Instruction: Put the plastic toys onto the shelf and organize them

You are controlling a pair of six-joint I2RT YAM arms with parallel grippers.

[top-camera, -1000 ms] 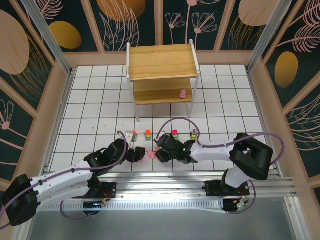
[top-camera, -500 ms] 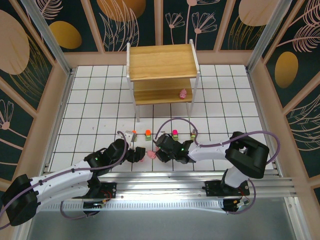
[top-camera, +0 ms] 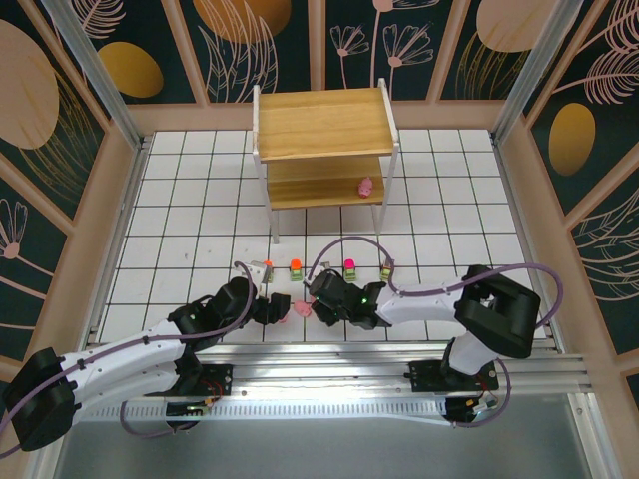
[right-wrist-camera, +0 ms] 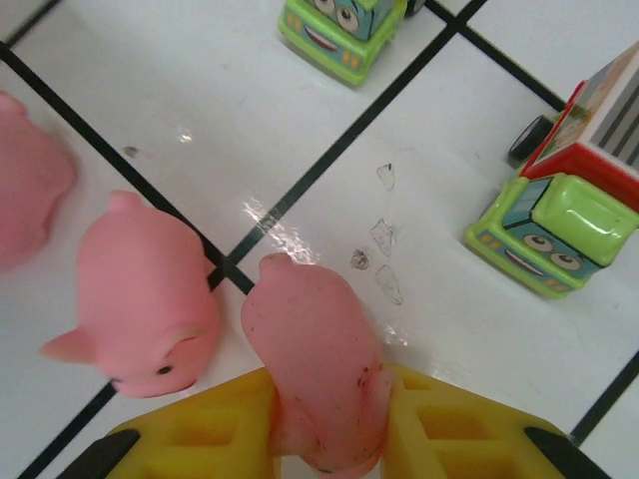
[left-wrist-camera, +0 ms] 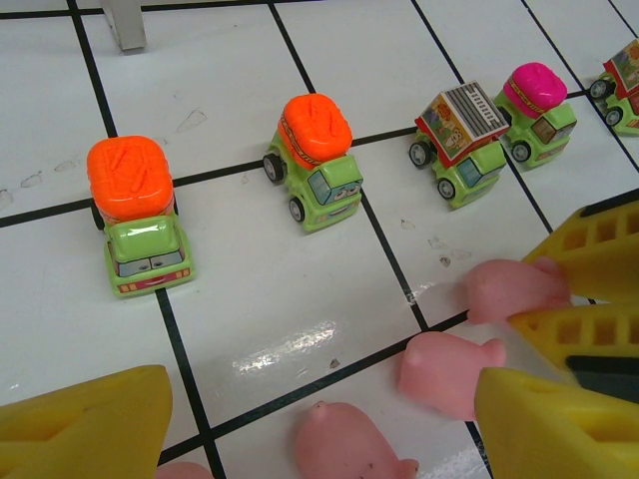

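Change over the last second: the right gripper [right-wrist-camera: 324,399] went from part-open to clamped on one pink pig [right-wrist-camera: 310,339], on the tiles in front of the shelf [top-camera: 324,125]. Whether the pig had left the floor could not be told. Judged: grasp made, and the carry to the shelf comes next.

The left gripper [left-wrist-camera: 310,429] was unchanged, its fingers wide apart and holding nothing, over the loose pigs [left-wrist-camera: 444,369] in front of the shelf.

One shelved pig [top-camera: 366,186] sat on the shelf's lower tier, right end. Five green trucks [left-wrist-camera: 315,175] stood in a row between the shelf and the pigs, none yet placed.

Writing: none legible. The boxed truck [left-wrist-camera: 461,112] carried a printed striped panel, too small to read.
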